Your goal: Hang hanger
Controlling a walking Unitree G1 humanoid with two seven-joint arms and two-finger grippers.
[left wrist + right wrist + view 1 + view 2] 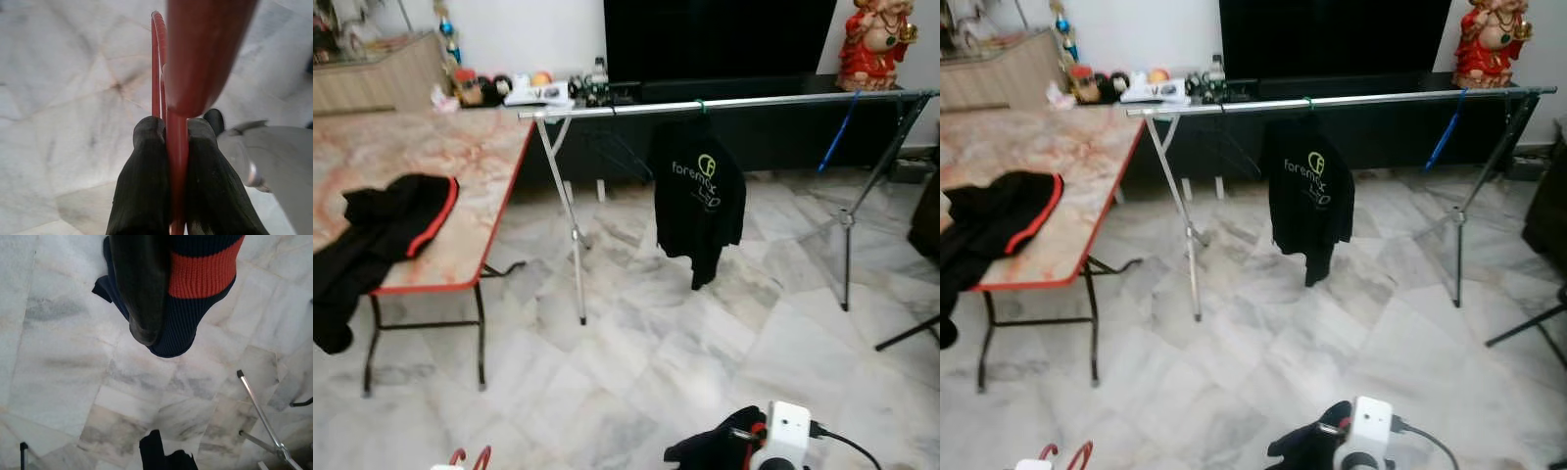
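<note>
Red hanger (168, 98), clamped between the left gripper (168, 142) fingers low over the marble floor (656, 372), presumably carried toward the drying rail (724, 103); right gripper (146, 298) pressed shut on a dark red-striped garment (200, 279), likely awaiting hanging.
</note>
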